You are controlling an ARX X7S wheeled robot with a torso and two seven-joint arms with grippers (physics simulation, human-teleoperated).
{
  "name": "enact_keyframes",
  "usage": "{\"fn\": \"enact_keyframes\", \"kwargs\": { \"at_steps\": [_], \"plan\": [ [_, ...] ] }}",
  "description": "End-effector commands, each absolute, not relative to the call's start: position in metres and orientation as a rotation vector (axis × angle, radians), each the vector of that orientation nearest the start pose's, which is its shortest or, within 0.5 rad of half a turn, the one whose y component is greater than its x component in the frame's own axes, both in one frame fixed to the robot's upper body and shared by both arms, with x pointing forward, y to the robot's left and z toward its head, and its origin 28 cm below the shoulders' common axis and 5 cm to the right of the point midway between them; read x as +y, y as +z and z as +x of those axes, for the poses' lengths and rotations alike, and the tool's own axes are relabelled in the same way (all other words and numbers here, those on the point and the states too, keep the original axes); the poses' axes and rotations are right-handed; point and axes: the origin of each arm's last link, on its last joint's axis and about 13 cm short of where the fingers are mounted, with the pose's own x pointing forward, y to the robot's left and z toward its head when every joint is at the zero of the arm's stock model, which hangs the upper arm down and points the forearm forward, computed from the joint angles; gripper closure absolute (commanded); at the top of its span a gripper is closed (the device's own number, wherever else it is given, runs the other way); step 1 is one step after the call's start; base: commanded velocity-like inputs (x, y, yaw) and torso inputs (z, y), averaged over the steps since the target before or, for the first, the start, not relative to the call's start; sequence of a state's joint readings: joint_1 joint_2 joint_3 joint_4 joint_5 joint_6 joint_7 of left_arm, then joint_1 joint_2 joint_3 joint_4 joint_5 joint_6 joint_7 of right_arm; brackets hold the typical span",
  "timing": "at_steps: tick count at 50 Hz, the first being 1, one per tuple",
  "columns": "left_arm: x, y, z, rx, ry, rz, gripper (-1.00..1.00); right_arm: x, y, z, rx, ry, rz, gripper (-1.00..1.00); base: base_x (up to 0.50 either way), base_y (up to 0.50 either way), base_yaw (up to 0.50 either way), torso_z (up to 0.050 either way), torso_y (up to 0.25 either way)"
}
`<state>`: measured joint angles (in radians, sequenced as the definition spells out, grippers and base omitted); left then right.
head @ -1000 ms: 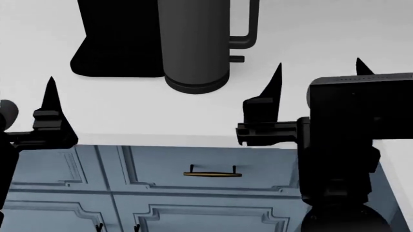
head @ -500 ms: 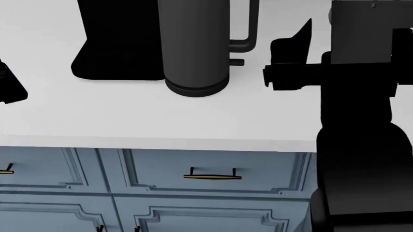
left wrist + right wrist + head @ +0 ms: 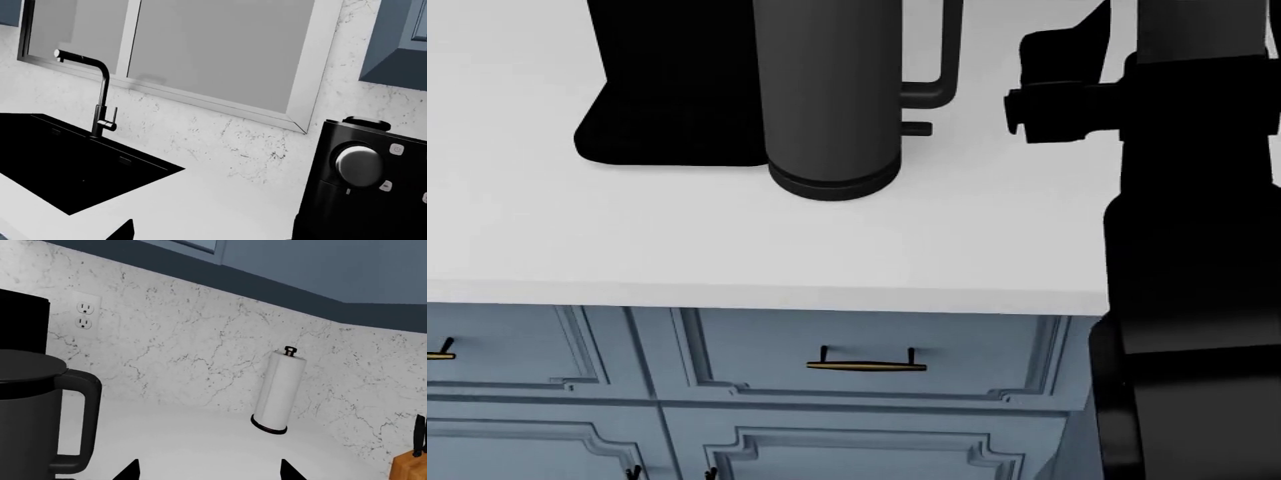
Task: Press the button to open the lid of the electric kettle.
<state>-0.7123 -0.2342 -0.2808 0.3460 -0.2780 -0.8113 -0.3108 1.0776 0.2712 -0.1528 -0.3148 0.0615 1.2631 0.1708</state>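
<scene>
Left wrist: no kettle here. Black sink (image 3: pixel 60 170) set into the white counter (image 3: pixel 220 200), thin black tap (image 3: pixel 100 95) behind it, marbled wall, grey window. Boxy black appliance (image 3: pixel 367 185) at right with a round metallic knob and small pale buttons. Only one dark fingertip (image 3: pixel 127 231) of the left gripper shows at the frame edge, so I cannot tell how wide it stands

Head: kettle (image 3: pixel 827 90) stands far on the counter, a matte dark grey cylinder with a thin base ring; the black appliance is just to its left. Black loop handle (image 3: pixel 941 60) faces right, small tab low beside it. Kettle top is cut off, so lid and button are not visible. Right gripper (image 3: pixel 1068 75) is raised to the right of the handle, apart from it; a glossy black silhouette, opening unreadable here. Blue panelled cabinets with brass pulls below

Right wrist: lid (image 3: pixel 30 366) lies flat and closed on the kettle, handle arching off it. Button can't be made out. Two fingertips (image 3: pixel 130 471) show well apart, so the gripper is spread, holding nothing. White paper towel roll (image 3: pixel 279 395) and wooden knife block (image 3: pixel 410 467) further right

Progress: approach only. Left to do: get above the handle top, press
</scene>
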Motion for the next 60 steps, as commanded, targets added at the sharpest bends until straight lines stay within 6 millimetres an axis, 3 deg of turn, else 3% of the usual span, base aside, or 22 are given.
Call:
{"fn": "enact_keyframes", "kwargs": {
  "at_steps": [1, 9, 21, 38, 46, 60],
  "plan": [
    [0.311, 0.224, 0.283, -0.242, 0.586, -0.203, -1.0, -0.14, 0.299, 0.313, -0.124, -0.238, -0.267, -1.0, 0.42, 0.0, 0.0, 0.05, 0.0],
    [0.311, 0.224, 0.283, -0.249, 0.596, -0.196, -1.0, -0.141, 0.288, 0.315, -0.088, -0.243, -0.251, -1.0, 0.5, 0.0, 0.0, 0.025, 0.0],
    [0.318, 0.227, 0.262, -0.353, 0.655, -0.33, -1.0, -0.143, 0.285, 0.314, -0.096, -0.231, -0.215, -1.0, 0.5, -0.03, 0.0, 0.0, 0.0],
    [0.318, 0.265, 0.216, -0.521, 0.622, -0.362, -1.0, -0.148, 0.281, 0.316, -0.079, -0.26, -0.21, -1.0, 0.5, -0.12, 0.0, 0.0, 0.0],
    [0.321, 0.26, 0.214, -0.517, 0.643, -0.371, -1.0, -0.147, 0.282, 0.316, -0.073, -0.262, -0.222, -1.0, 0.5, -0.12, 0.0, 0.0, 0.0],
    [0.326, 0.261, 0.189, -0.561, 0.669, -0.402, -1.0, -0.148, 0.289, 0.314, -0.054, -0.273, -0.225, -1.0, 0.5, -0.12, 0.0, 0.0, 0.0]
  ]
}}
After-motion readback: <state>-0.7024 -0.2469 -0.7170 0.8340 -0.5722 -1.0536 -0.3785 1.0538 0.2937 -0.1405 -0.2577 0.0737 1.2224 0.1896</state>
